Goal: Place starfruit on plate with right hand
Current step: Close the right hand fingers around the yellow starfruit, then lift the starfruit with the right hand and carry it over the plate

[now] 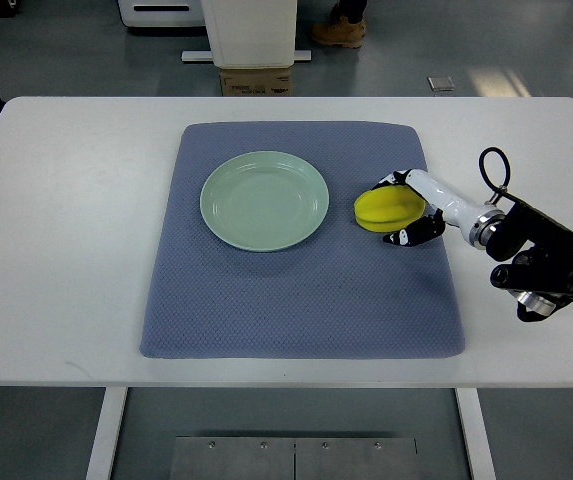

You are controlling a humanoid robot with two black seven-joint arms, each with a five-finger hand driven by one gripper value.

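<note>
White table (56, 250) fills the view, and across its middle lies a blue-grey mat (296, 300), square to the table edges. Nothing on the bare white at the far left; no left arm shows anywhere.

Moving in, the plate (264, 200) sits on the mat's upper left part, pale green, round, nothing on it. It lies flat, well inside the mat's border.

Just right of the plate, a small gap of mat, and there is the starfruit (388, 207), bright yellow, over the mat near its right edge. It is beside the plate, not on it, and not touching the rim.

And here is the right hand (411, 207), white with black fingertips, wrapped round the starfruit from the right. One finger (394, 179) curls over the top side of the fruit, others (406, 237) hook under its near side, so the fruit sits clamped between them. That is a grasp on the starfruit. Whether the fruit rests on the mat or is just lifted off it, I cannot tell from this steep angle.

Further right, the white wrist (456, 210) runs into the black forearm (551, 260), which comes in from the right edge over the bare table. A black cable (493, 165) loops up above the wrist.

Beyond the table, at top, a cardboard box (256, 80) and a person's boot (339, 30) on the grey floor.
</note>
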